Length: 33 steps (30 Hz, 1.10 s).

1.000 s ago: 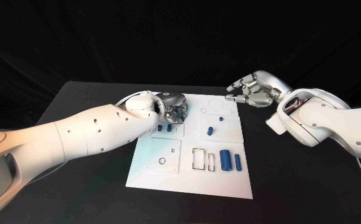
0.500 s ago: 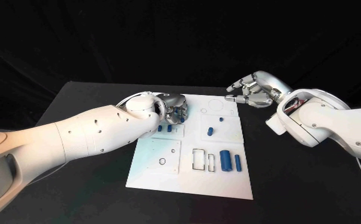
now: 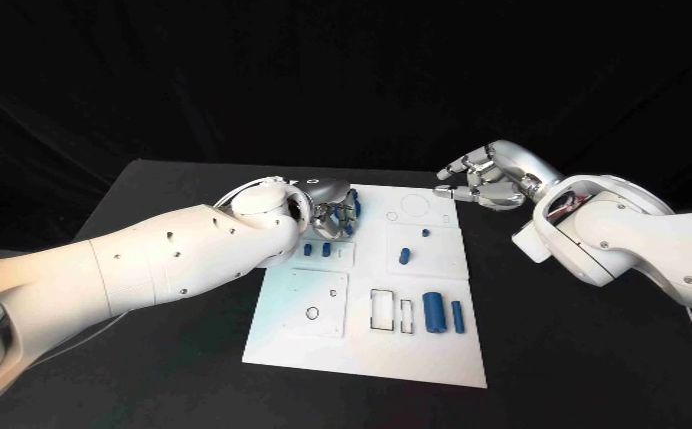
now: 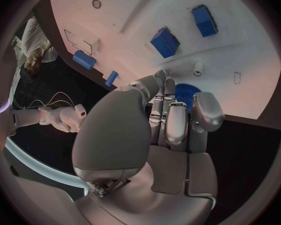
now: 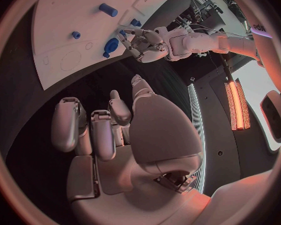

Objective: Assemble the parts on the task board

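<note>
Black table, white board at centre. Left hand over the board's far-left part, fingers curled above a blue toothed disc. Right hand hovers beyond the far-right corner, fingers loosely curled, empty. Disc looks light, rigid, probably slick; rim grip seems best.

Black table — dark backdrop behind it — nothing more.
</note>
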{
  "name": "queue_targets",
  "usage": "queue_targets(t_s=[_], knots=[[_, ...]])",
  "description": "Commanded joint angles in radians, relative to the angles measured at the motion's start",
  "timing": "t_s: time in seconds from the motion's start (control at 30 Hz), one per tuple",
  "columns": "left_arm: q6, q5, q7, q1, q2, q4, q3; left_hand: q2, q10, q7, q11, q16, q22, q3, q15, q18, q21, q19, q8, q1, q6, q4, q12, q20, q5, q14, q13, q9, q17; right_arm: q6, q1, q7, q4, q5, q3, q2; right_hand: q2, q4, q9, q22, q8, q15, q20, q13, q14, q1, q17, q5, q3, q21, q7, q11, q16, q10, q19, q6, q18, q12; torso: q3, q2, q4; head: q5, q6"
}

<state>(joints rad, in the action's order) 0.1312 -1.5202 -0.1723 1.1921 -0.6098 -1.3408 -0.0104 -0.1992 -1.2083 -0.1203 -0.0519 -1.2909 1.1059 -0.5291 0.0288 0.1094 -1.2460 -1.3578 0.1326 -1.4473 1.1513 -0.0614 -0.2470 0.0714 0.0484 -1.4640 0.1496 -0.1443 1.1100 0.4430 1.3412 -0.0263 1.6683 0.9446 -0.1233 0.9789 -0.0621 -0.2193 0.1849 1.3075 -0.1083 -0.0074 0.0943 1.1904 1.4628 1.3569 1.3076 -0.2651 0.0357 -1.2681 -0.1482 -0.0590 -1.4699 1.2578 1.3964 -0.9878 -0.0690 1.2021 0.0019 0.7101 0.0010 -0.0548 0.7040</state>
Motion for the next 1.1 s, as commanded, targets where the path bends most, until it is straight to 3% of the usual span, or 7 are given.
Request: queue_targets(t_s=[0.03, 0.27, 0.6, 1.1], knots=[[0.003, 0.050, -0.004, 0.003, -0.017, -0.023, 0.010, -0.001, -0.009, 0.001, 0.001, 0.004, -0.001, 0.003, -0.005, -0.007, -0.003, 0.002, -0.007, 0.016, 0.006, -0.005, 0.008, 0.003, 0.003, 0.002, 0.001, 0.002, -0.004, 0.000, -0.001, 0.007, -0.002, 0.006, 0.000, -0.001, 0.011, -0.001, 0.001, 0.041, -0.004, -0.007, 0.000, 0.002, 0.062, -0.002, 0.078, -0.005, 0.003, 0.007, 0.007, 0.000, 0.005, 0.010, -0.004, -0.001, -0.006, 0.004, 0.0008, 0.000, 0.0006, -0.002, -0.003], [-0.012, 0.071, -0.020, 0.016, -0.062, -0.051, 0.023, -0.003, -0.011, 0.002, 0.002, 0.005, -0.001, 0.006, -0.004, -0.007, -0.003, 0.002, -0.009, 0.024, 0.007, -0.007, 0.012, 0.003, 0.003, 0.003, 0.001, 0.002, -0.007, 0.000, -0.001, 0.006, -0.003, 0.006, 0.000, 0.000, 0.011, -0.001, 0.002, 0.042, -0.005, -0.007, 0.000, 0.003, 0.062, -0.001, 0.078, -0.006, 0.003, 0.006, 0.007, 0.001, 0.005, 0.011, -0.004, -0.001, -0.006, 0.005, -0.0001, 0.001, -0.0004, -0.005, -0.005], [-0.038, 0.080, -0.035, 0.023, -0.107, -0.044, 0.026, -0.005, -0.013, 0.003, 0.003, 0.006, 0.000, 0.007, -0.004, -0.008, -0.003, 0.002, -0.010, 0.027, 0.008, -0.008, 0.013, 0.003, 0.003, 0.004, 0.002, 0.002, -0.010, 0.000, -0.001, 0.005, -0.003, 0.006, 0.000, 0.001, 0.011, -0.001, 0.002, 0.042, -0.005, -0.007, 0.000, 0.003, 0.062, -0.001, 0.078, -0.006, 0.003, 0.006, 0.007, 0.001, 0.005, 0.011, -0.004, -0.001, -0.006, 0.005, -0.0012, 0.002, -0.0008, -0.004, -0.002], [-0.048, 0.090, -0.035, 0.009, -0.107, -0.026, 0.025, -0.004, -0.016, 0.004, 0.004, 0.007, 0.000, 0.007, -0.003, -0.008, -0.003, 0.002, -0.010, 0.029, 0.011, -0.009, 0.015, 0.003, 0.003, 0.004, 0.002, 0.002, -0.013, 0.001, -0.001, 0.006, -0.003, 0.006, 0.000, 0.001, 0.011, -0.001, 0.002, 0.042, -0.005, -0.007, 0.000, 0.003, 0.062, -0.001, 0.078, -0.006, 0.003, 0.006, 0.007, 0.001, 0.005, 0.011, -0.004, -0.001, -0.006, 0.005, -0.0013, 0.003, -0.0016, -0.005, 0.004]])
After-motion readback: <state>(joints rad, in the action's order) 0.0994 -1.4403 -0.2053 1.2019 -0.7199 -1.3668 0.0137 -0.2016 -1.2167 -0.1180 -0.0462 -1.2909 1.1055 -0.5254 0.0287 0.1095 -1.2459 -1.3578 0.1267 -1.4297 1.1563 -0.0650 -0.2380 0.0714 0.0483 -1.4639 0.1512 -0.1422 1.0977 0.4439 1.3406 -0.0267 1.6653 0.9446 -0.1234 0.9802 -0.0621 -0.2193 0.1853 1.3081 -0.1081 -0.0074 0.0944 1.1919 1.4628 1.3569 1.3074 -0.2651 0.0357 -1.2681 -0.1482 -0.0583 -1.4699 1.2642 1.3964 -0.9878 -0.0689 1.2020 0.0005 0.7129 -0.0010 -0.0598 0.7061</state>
